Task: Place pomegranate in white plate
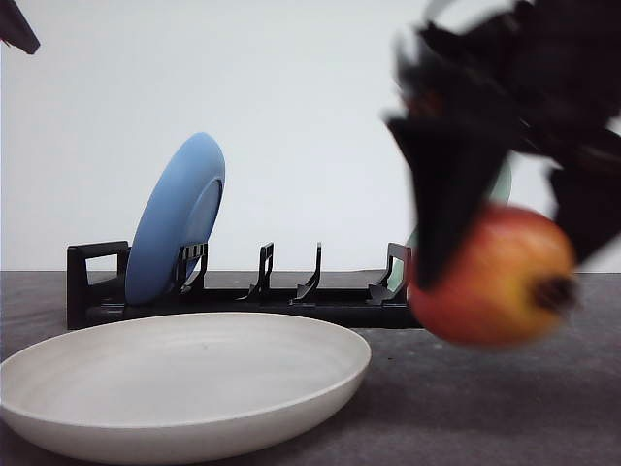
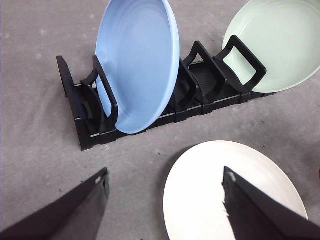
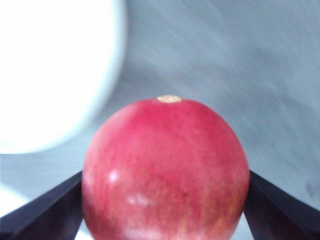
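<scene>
- Red-orange pomegranate [image 1: 490,277] hangs clamped in the blurred right end effector [image 1: 500,194] in the front view, clear of the grey surface [image 1: 485,408]. The white plate [image 1: 184,383] lies to the end effector's left, apart from the fruit; a black dish rack [image 1: 243,291] beyond holds an upright blue plate [image 1: 175,218].
- Left wrist view: the left end effector [image 2: 165,200] has its fingers [image 2: 260,210] spread apart, holding nothing, above the white plate's [image 2: 210,195] edge. Past it, the rack [image 2: 85,115] carries the blue plate [image 2: 137,65] and a mint-green plate [image 2: 280,40].
- Right wrist view: the right end effector's [image 3: 165,210] fingers [image 3: 45,210] press both flanks of the pomegranate [image 3: 165,170]; the white plate [image 3: 55,70] shows blurred beyond it.
</scene>
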`<act>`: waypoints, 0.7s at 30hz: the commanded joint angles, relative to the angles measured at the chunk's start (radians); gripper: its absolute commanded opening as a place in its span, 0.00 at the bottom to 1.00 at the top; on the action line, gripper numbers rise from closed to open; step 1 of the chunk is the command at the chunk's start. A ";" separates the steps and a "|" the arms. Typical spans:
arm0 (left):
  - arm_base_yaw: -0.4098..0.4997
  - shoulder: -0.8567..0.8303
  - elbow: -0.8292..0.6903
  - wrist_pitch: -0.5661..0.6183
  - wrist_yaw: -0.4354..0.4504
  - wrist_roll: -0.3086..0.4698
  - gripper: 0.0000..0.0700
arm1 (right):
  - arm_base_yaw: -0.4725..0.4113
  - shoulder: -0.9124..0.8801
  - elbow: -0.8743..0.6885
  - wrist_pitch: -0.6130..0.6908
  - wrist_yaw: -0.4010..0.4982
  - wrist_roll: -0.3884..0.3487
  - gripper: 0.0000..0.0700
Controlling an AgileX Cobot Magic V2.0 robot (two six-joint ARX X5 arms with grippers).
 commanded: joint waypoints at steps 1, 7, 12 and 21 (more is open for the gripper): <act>-0.003 0.004 0.005 0.011 0.002 0.011 0.61 | 0.021 0.047 0.059 -0.007 -0.010 -0.070 0.66; -0.003 0.004 0.005 0.010 0.002 0.011 0.61 | 0.089 0.206 0.217 0.001 -0.007 -0.114 0.66; -0.003 0.004 0.005 0.010 0.002 0.010 0.61 | 0.132 0.340 0.331 0.055 -0.009 -0.139 0.66; -0.003 0.004 0.005 0.011 0.002 0.015 0.61 | 0.172 0.519 0.449 0.100 -0.015 -0.168 0.66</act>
